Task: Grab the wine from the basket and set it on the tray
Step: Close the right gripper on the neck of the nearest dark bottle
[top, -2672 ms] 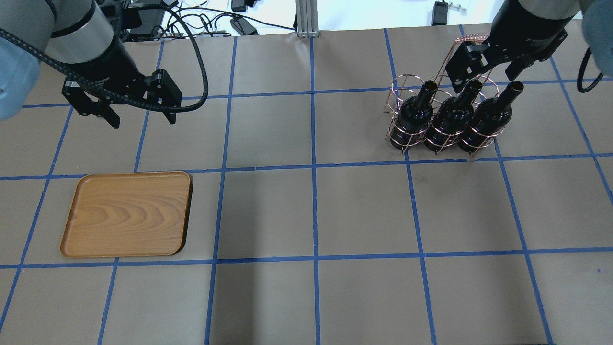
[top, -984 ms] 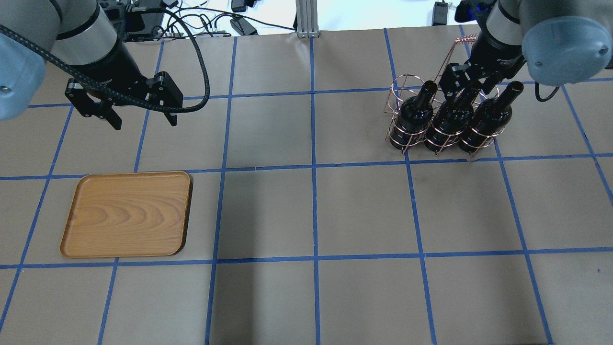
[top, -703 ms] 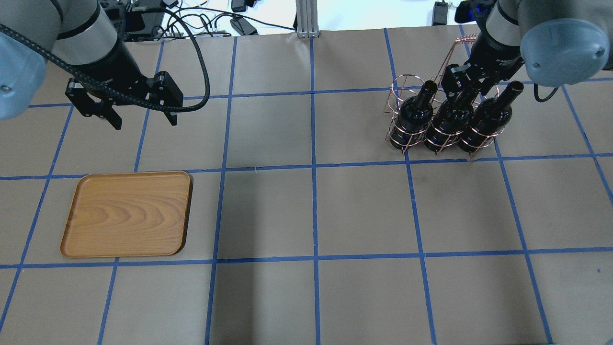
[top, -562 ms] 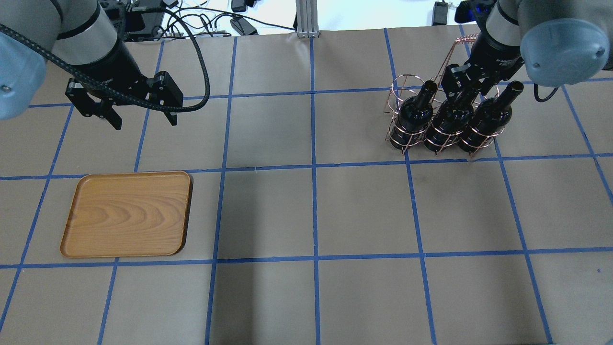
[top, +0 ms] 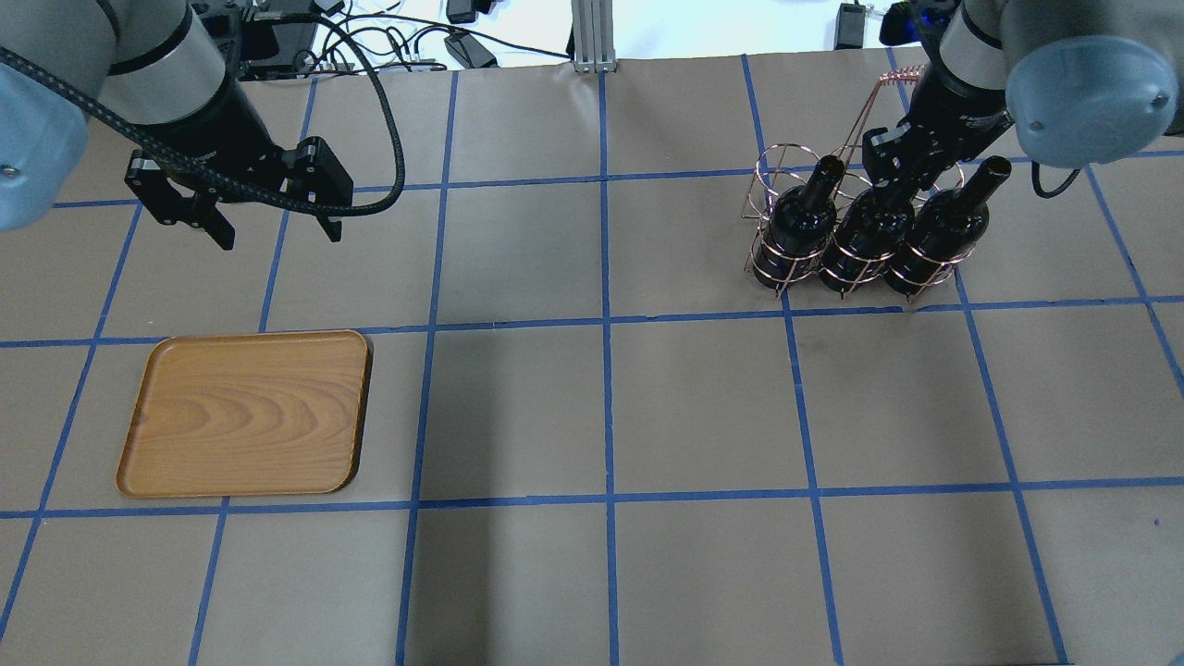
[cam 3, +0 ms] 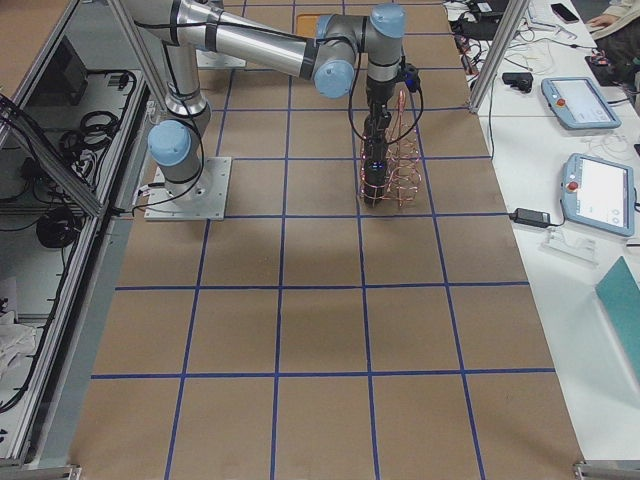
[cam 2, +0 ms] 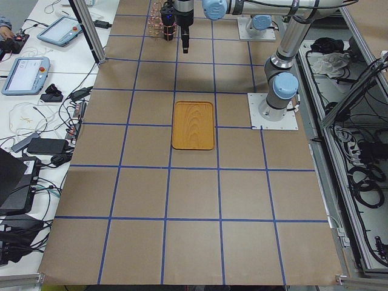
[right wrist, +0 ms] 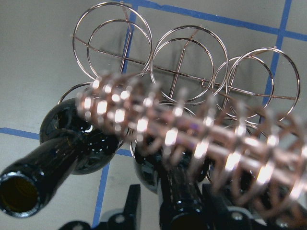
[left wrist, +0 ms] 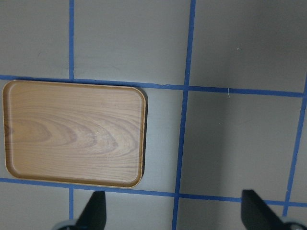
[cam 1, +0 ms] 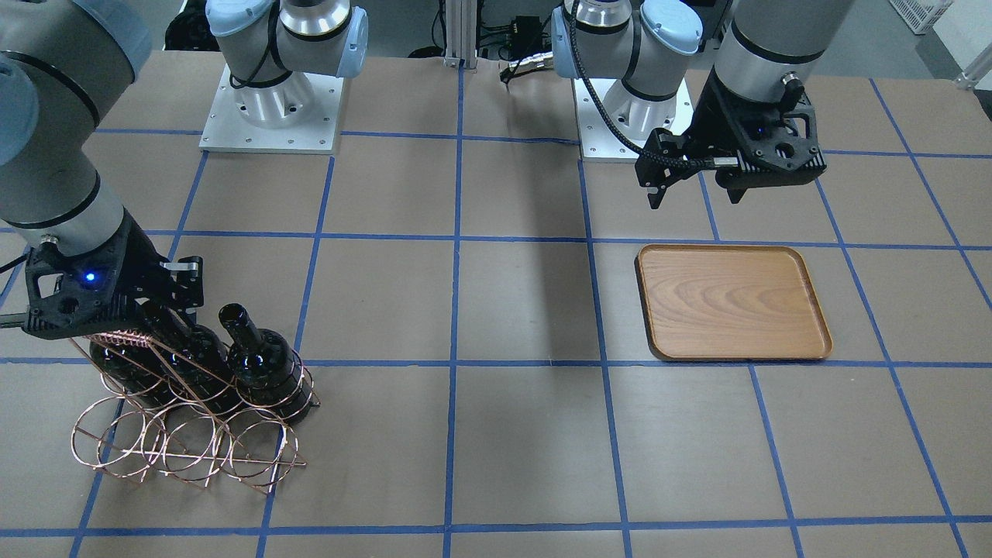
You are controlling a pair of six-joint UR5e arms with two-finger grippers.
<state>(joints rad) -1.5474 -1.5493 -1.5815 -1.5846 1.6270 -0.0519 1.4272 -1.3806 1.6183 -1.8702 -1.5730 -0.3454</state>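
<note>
Now closing the right hand [top: 899, 178] on the neck of the middle wine [top: 868, 228] at the upper right of the overhead frame, fingers [right wrist: 128, 203] sitting on either side of that neck in the right wrist view, bottle standing in the copper basket [cam 1: 186, 442] between two matching bottles [top: 801, 215] [top: 943, 228]. Meanwhile hovering the left hand [top: 275, 229] at the upper left of the overhead frame, spread wide and gripping nothing, above the counter [top: 601, 407] just beyond the wooden tray [top: 245, 413], lying flat at lower left, well apart from the basket.
</note>
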